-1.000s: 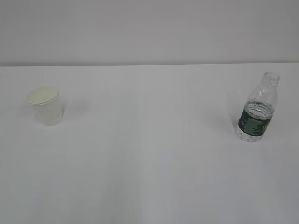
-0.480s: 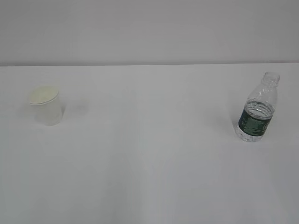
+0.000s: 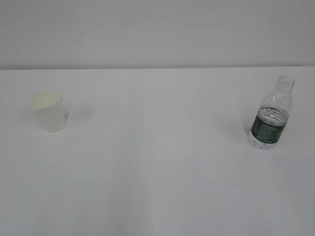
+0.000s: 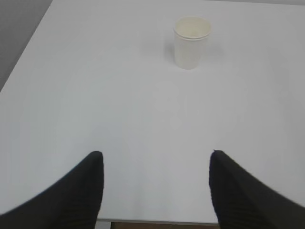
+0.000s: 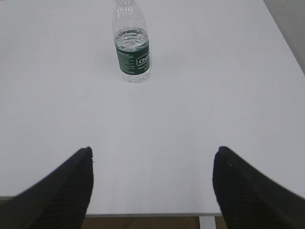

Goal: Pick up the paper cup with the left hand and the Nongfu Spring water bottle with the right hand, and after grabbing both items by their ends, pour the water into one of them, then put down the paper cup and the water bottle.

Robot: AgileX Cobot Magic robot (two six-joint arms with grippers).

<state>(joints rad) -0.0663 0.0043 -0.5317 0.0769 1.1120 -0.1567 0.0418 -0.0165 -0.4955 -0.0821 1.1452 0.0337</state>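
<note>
The cup [image 3: 48,111] is standing far left on the table [image 3: 157,162], the bottle [image 3: 271,117] (seemingly capless) far right. Both grippers, left [image 4: 155,155] and right [image 5: 152,151], are hanging spread, well short of them.

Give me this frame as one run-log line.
phase: pre-grasp | left hand: open, empty | right hand: open, empty | paper cup: upright on table | water bottle: upright, uncapped

A white table [image 3: 157,187] stands before a pale grey wall [image 3: 157,29].
</note>
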